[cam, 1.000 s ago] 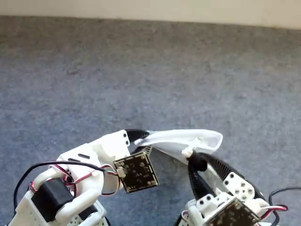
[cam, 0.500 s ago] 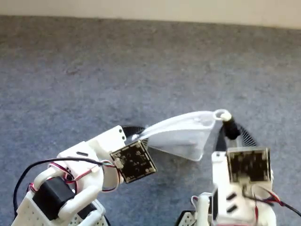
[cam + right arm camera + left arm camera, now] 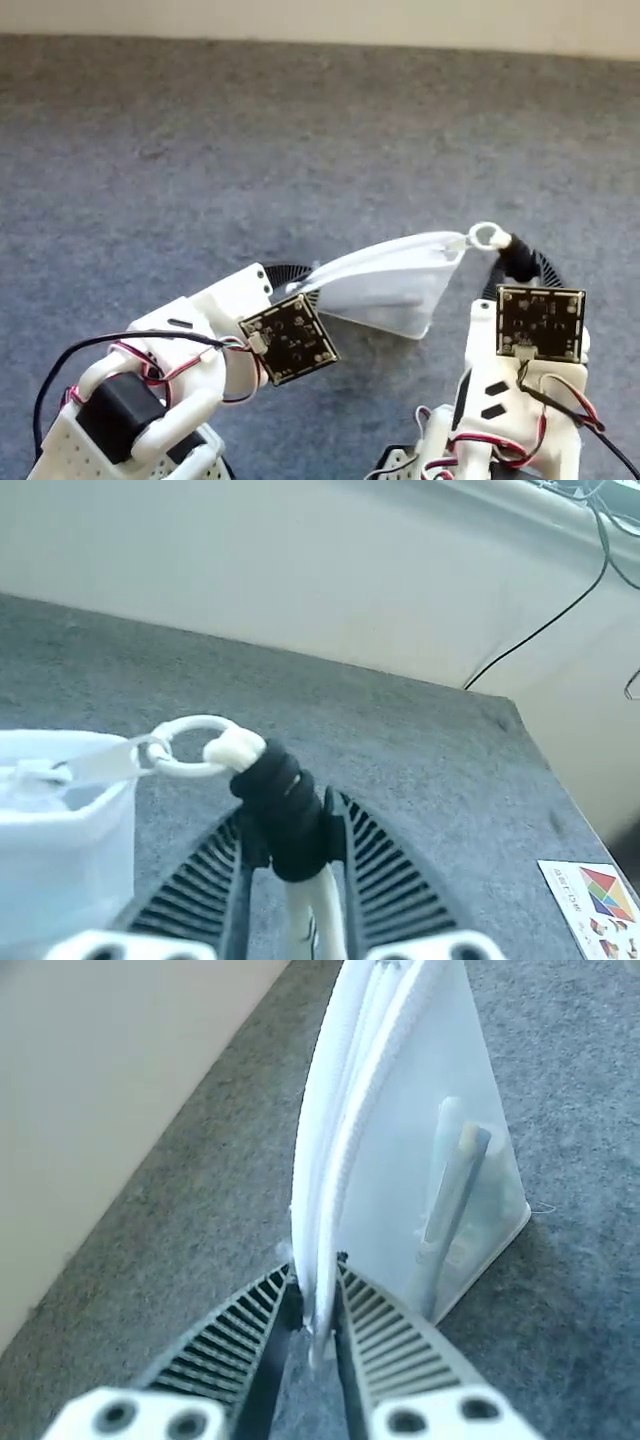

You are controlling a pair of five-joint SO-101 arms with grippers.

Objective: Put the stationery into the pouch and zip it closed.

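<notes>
A translucent white pouch hangs stretched between the two arms above the grey carpet. My left gripper is shut on the pouch's zipper edge at its near end; in the high view this gripper sits at the pouch's left corner. Stationery, pen-like sticks, stands inside the pouch. My right gripper is shut on the black cord pull tied to the zipper ring; from above the gripper is at the pouch's right end by the ring.
Grey carpet covers the table, with a pale wall along the far edge. A card with coloured shapes lies off to the side in the right wrist view. A black cable runs on the wall.
The right arm has swung right and away with the zipper pull, drawing the pouch's top edge out taut. The left gripper has kept its hold at the left corner.
</notes>
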